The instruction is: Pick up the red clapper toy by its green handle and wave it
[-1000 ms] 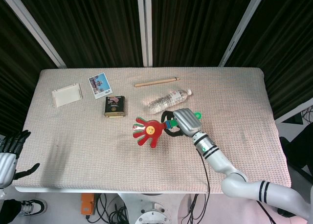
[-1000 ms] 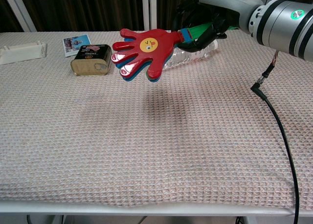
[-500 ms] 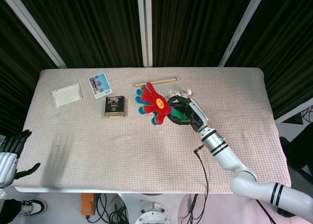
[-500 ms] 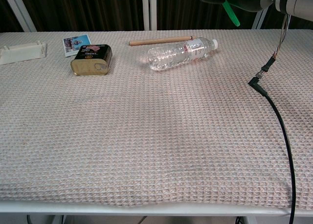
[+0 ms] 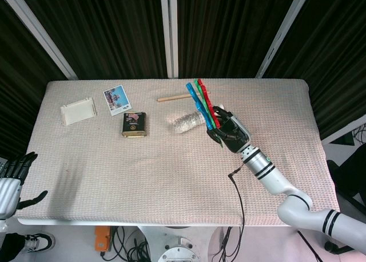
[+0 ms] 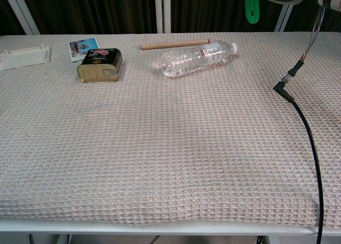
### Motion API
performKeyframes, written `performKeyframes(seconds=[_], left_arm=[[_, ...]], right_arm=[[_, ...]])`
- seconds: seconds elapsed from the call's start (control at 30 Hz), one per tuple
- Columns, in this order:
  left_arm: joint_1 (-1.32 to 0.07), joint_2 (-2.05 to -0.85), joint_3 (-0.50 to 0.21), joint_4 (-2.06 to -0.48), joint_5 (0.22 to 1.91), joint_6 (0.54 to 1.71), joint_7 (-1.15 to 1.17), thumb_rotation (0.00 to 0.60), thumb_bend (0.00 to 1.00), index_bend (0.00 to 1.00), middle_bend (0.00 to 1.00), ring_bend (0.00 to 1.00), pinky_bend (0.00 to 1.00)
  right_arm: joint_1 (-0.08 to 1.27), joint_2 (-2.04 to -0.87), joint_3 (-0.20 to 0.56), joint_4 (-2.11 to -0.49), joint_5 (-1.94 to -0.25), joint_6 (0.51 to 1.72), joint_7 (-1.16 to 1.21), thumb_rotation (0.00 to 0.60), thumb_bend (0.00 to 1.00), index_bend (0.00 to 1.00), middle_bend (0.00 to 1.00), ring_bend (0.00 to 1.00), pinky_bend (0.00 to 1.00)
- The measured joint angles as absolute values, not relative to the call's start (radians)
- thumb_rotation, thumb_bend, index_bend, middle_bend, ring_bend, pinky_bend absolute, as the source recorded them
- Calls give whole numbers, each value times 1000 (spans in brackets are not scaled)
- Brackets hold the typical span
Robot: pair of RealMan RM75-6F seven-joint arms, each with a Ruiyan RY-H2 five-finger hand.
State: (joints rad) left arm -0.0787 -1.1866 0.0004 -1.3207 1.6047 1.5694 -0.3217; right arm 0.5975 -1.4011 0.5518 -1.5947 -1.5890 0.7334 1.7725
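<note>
Head view is showing the right hand (image 5: 230, 132) gripping the clapper toy (image 5: 201, 103) by its handle, blades sticking up edge-on above the bottle (image 5: 187, 122).

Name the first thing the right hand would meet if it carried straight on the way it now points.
Probably nothing: the right hand holds the clapper toy high, aimed toward the table's far edge. The wooden stick lies under that line; depth is unclear.

Chest view: clapper toy (image 6: 251, 7) cut off by top edge, only green handle end visible. Right hand (image 5: 230, 132) covers handle in head view. Water bottle (image 5: 187, 122) partly hidden behind toy. Left hand (image 5: 11, 179) cropped by left edge. Photo card (image 5: 116, 99) print too small to read.
</note>
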Motion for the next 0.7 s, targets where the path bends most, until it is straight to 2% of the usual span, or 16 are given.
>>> performKeyframes(seconds=[0.13,0.23,0.43,0.57,0.7], left_arm=[[-78,-1187,1,-1319,1604,1568,-324,600,160,30,55,0,38],[-79,-1189,2,-1318,1603,1567,-325,600,160,30,55,0,38],[-79,-1189,1,-1316,1603,1568,-329,600,159,29,56,0,38],[-81,-1189,0,-1316,1604,1567,-330,600,159,30,55,0,38],[-82,-1188,1,-1319,1605,1566,-327,600,160,30,55,0,38]], right_arm=[[608,-1406,532,-1576,-1590,728,1533,600,472,886,770,733,926],[614,-1415,519,-1566,-1567,726,1234,600,473,888,771,733,926],[630,-1435,489,-1559,-1459,744,451,600,475,903,784,746,926],[650,-1442,466,-1577,-1312,773,-105,600,476,906,785,747,926],[664,-1441,456,-1600,-1203,791,-524,600,476,905,785,751,926]])
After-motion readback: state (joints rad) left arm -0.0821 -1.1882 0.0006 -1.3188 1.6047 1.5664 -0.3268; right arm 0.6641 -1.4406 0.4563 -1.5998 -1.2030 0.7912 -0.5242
